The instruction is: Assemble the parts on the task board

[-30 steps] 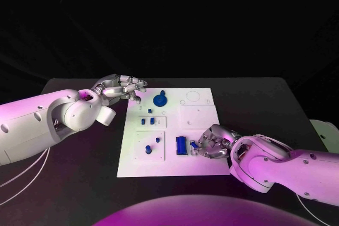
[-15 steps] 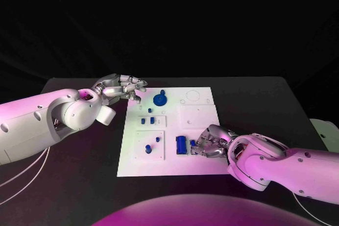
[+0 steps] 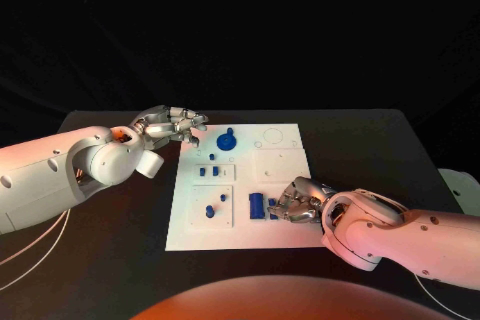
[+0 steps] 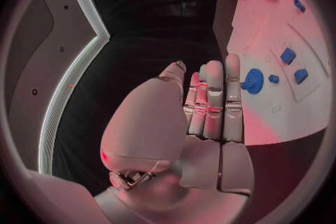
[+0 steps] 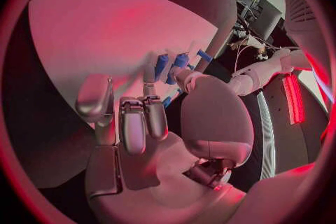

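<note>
The white task board lies mid-table. On it stand a blue round knob, two small blue pieces, a blue peg and a tall blue block. My right hand hovers over the board's near right part, its fingers curled beside the block, pinching a small blue part; the right wrist view shows a blue sliver between thumb and fingers. My left hand hovers off the board's far left corner and holds nothing; the knob lies just beyond its fingers.
Black table surrounds the board on all sides. The board's far right squares hold only round recesses. My left forearm lies over the table's left side, my right forearm over its near right.
My right hand has edged left toward the blue block, and the small blue part at its fingertips has moved slightly nearer to me. The left hand has stayed put.
</note>
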You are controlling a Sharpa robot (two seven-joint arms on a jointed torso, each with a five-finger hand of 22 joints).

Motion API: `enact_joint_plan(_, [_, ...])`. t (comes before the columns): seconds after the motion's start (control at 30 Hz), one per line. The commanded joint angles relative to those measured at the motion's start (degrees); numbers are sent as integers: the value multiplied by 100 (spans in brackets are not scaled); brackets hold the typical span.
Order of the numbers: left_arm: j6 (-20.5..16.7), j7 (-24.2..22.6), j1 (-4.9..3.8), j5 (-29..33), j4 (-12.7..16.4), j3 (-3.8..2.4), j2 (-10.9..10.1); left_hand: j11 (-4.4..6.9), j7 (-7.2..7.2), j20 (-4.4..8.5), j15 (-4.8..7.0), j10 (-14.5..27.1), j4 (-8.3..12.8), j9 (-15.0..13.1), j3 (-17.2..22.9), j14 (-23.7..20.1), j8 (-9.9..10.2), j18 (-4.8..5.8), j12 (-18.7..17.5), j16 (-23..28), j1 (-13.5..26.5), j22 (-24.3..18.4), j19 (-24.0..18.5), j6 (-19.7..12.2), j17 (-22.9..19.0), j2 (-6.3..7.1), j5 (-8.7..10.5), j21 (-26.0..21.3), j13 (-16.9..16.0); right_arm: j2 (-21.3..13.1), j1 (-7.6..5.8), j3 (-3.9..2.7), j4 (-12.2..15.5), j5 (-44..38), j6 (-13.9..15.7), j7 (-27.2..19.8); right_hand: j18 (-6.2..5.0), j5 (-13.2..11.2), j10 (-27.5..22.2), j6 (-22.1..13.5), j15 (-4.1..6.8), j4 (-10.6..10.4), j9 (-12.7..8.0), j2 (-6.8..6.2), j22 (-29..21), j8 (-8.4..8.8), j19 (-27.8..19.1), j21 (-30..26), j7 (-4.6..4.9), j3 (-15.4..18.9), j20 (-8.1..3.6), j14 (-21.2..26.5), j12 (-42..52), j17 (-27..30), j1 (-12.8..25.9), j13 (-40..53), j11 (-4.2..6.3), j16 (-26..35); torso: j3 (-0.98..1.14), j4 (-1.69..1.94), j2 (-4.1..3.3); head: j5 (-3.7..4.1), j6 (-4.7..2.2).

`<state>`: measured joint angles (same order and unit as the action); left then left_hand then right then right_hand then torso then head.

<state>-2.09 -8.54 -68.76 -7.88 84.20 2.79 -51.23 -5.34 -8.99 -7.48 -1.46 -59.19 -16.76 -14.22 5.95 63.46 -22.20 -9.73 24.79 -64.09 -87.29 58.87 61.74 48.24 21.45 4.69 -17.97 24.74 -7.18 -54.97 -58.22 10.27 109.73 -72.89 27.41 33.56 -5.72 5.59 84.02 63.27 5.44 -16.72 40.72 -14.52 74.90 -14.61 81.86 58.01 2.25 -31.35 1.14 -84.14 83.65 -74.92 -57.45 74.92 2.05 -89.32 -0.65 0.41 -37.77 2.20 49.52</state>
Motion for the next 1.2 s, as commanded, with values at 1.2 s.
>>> enact_joint_plan(1.2, [123, -1, -2, -18, -12, 2, 12, -8, -16, -5, -4, -7, 4, 6, 35, -21, -37, -53, -24, 22, 61, -8, 35, -20, 6, -9, 14, -38, 8, -17, 9, 0, -77, -271, -198, -57, 13, -246, 308, 74, -16, 274, -75, 11, 624, 86, 53, -89, -13, 360, -4, -547, -10, -1319, -1115, 995, -6, -4, -1, 3, 1, -7, -18])
